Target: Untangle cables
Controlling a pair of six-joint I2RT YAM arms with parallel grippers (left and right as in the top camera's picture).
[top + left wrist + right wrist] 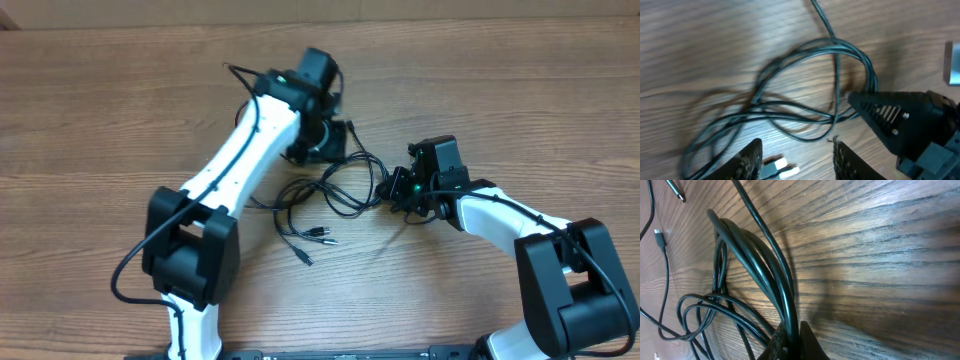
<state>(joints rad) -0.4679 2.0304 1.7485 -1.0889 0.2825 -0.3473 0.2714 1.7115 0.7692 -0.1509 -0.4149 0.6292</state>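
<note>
**Left wrist view.** At the lower edge, the left end effector (797, 157) stands moderately open with its fingers apart, gripping nothing. A silver-tipped plug (779, 165) appears to lie on the counter (700, 40) between them. Beyond it, in mid frame, the cables (871, 75) cross one another in overlapping loops. At the right of the frame, the right end effector (856, 101) is closed on the edge of the loop.

**Right wrist view.** Several strands run together into its closed tips at lower centre.

**Overhead view.** The bundle sits at centre frame between the two arms. Three plug ends (320, 236) trail free toward lower centre.

**Assessment.** The task looks to be at an early stage. A few ends are loose, but the main loops are not yet separated or laid apart.
</note>
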